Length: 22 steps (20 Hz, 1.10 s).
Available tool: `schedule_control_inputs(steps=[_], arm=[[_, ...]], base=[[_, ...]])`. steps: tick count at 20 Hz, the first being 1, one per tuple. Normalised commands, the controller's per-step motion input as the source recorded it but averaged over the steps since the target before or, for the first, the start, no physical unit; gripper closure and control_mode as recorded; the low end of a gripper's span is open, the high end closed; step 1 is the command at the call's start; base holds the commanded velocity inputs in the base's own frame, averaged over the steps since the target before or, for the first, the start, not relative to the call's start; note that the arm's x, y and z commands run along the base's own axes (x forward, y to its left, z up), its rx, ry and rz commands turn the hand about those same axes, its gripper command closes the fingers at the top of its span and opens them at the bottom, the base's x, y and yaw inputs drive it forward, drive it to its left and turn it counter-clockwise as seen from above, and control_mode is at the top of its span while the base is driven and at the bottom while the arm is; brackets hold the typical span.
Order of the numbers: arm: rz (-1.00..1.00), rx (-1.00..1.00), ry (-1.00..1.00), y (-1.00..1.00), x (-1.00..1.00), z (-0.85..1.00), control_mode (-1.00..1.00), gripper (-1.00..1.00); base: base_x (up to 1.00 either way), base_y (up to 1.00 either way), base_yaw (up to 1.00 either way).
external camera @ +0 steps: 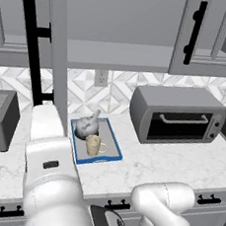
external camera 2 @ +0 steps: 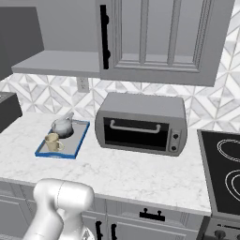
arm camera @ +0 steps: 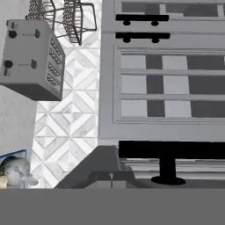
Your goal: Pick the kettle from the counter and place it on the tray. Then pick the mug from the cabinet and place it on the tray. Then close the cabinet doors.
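Note:
The blue-rimmed tray lies on the white counter. On it stand the silver kettle and, nearer the front, the beige mug. The cabinet above shows a bare grey shelf. Its left door swings out towards me, with its black bar handle on it. My arm reaches up beside that door. In the hand view my gripper is shut with nothing in it, right by this door and its handle. The right door covers the cabinet's right half.
A grey toaster oven stands right of the tray. A toaster sits at the left end of the counter. A black cooktop lies at the far right. Drawers with black handles run below.

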Motion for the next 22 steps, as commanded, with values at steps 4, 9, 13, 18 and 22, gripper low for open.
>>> schedule_control_inputs(steps=[4, 9, 13, 18, 22], arm=[[0.0, -0.38, 0.0, 1.0, 1.0, -0.44, -1.0, 1.0], [-0.07, -0.23, 0.05, 0.75, 1.0, -0.07, -1.0, 1.0], [-0.14, -0.18, 0.0, 0.44, 0.96, -0.01, -1.0, 1.0], [-0.18, -0.15, -0.12, -0.73, -0.32, 0.42, -1.0, 1.0], [-0.13, -0.09, -0.09, -1.0, -0.54, 0.76, -1.0, 1.0]], base=[[0.0, 0.0, 0.0], [0.0, 0.0, 0.0], [0.0, 0.0, 0.0], [0.0, 0.0, 0.0], [0.0, 0.0, 0.0]])
